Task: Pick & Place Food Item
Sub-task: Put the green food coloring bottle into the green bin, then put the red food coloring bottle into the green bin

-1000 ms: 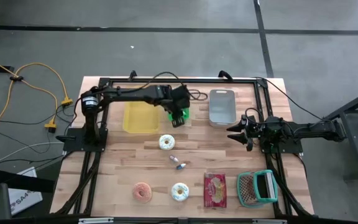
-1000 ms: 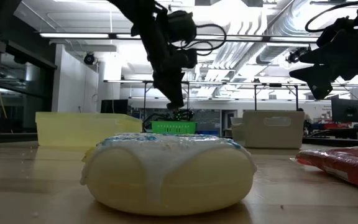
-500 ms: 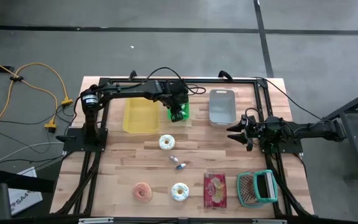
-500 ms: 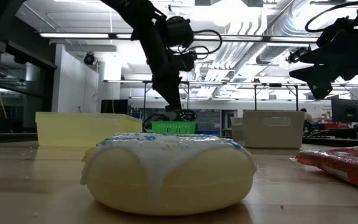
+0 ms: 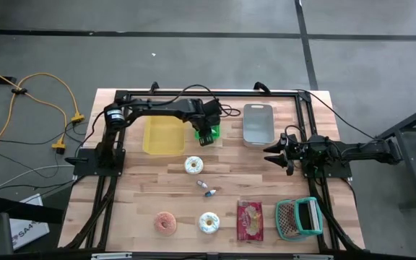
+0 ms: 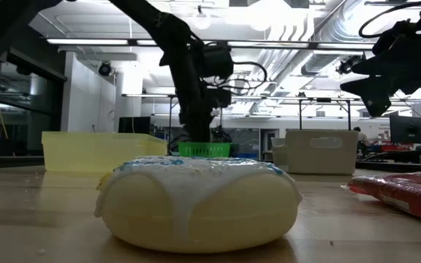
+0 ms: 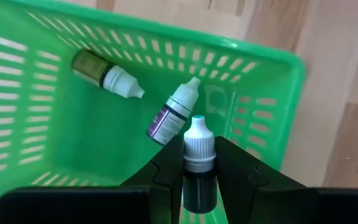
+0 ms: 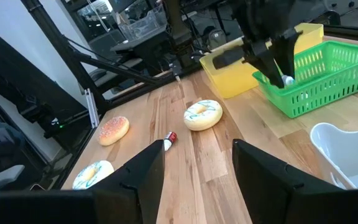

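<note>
My left gripper (image 7: 199, 163) is shut on a small dark dropper bottle with a white cap (image 7: 199, 138). It hangs inside the green basket (image 7: 55, 143) at the far middle of the table (image 5: 208, 133). Two more dropper bottles lie on the basket's floor, a dark one (image 7: 107, 73) and a purple-labelled one (image 7: 173, 113). In the low view the left gripper (image 6: 196, 135) dips behind the basket's rim (image 6: 205, 150). My right gripper (image 5: 269, 153) waits open at the table's right side, its fingers (image 8: 135, 180) wide apart and touching nothing. My left gripper pinches the bottle's dark body (image 7: 199, 185) between its two fingers (image 7: 166, 177), just below the white cap. The fingers slant steeply down from above and lie along the bottle. The cap end sticks out past the fingertips toward the basket's floor.
A yellow bin (image 5: 163, 135) stands left of the basket, a grey-white bin (image 5: 258, 124) right of it. On the table lie a white donut (image 5: 193, 165), small bottles (image 5: 206, 188), a pink donut (image 5: 167, 222), a frosted donut (image 5: 209, 222), a red packet (image 5: 250, 219) and a teal basket (image 5: 298, 218).
My left gripper has gone down into the green basket with the dropper bottle still held. The right arm has kept still.
</note>
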Motion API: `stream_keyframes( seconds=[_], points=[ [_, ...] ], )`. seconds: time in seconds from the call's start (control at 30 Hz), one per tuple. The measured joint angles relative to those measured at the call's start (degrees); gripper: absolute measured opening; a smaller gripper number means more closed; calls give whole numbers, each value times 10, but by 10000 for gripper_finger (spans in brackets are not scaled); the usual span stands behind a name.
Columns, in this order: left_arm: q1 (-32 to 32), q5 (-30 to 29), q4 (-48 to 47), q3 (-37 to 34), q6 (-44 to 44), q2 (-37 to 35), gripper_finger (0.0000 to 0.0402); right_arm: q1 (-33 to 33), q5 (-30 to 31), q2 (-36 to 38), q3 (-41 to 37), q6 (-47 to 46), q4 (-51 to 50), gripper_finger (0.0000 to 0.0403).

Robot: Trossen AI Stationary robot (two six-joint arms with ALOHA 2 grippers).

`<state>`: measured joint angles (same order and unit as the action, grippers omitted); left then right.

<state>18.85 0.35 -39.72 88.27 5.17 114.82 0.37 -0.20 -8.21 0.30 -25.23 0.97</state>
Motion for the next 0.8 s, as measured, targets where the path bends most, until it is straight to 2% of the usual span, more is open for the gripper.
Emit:
stream_keyframes(
  seconds=[0.43,0.8],
  points=[
    [-2,3,8,0,0,26,71,0,0,0,0,0,0,175],
    [-2,3,5,0,0,27,116,0,0,0,0,0,0,175]
  ],
)
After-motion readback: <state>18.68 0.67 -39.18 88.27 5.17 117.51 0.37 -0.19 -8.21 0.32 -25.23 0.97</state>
